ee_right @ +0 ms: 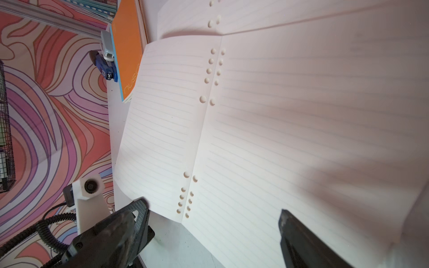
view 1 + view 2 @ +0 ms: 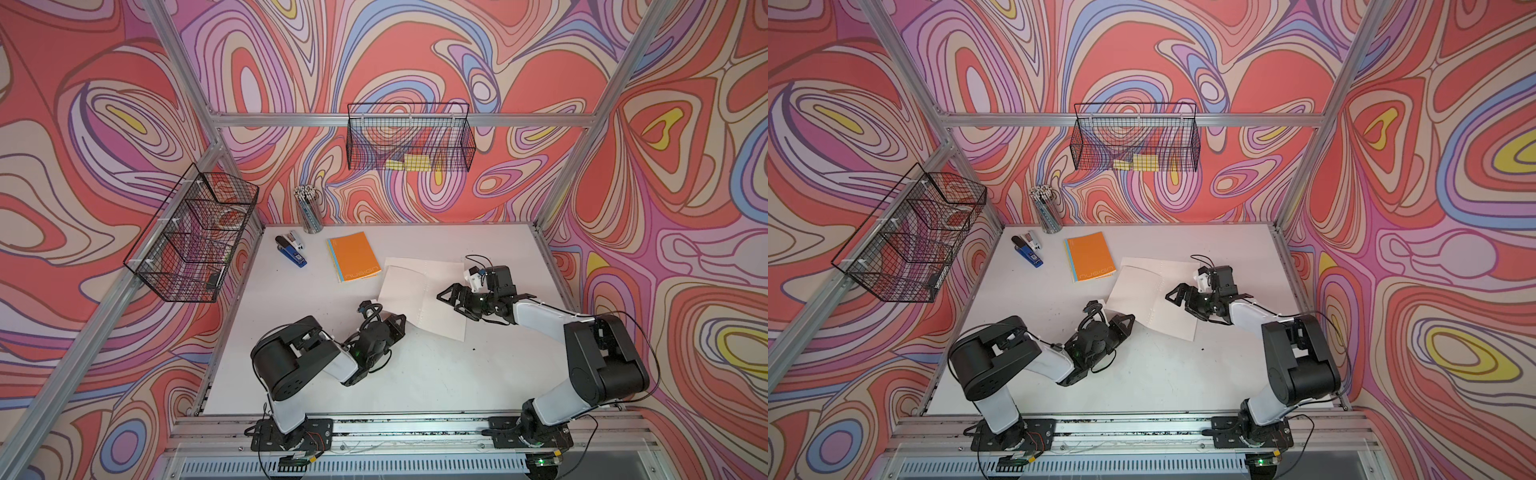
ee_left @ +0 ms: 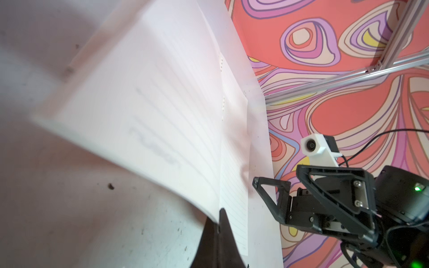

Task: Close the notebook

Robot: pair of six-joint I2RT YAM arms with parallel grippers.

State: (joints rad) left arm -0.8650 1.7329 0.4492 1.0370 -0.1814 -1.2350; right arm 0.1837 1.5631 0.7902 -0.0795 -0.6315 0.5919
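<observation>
Left claw is pressed together on a near page corner of the notebook, and that left page is lifted and bent. Right of this claw the open notebook lies on the table between both claws, its fold running from near to far. Right claw is spread wide over the right page, so I think the left arm must swing its page rightward across the fold.
</observation>
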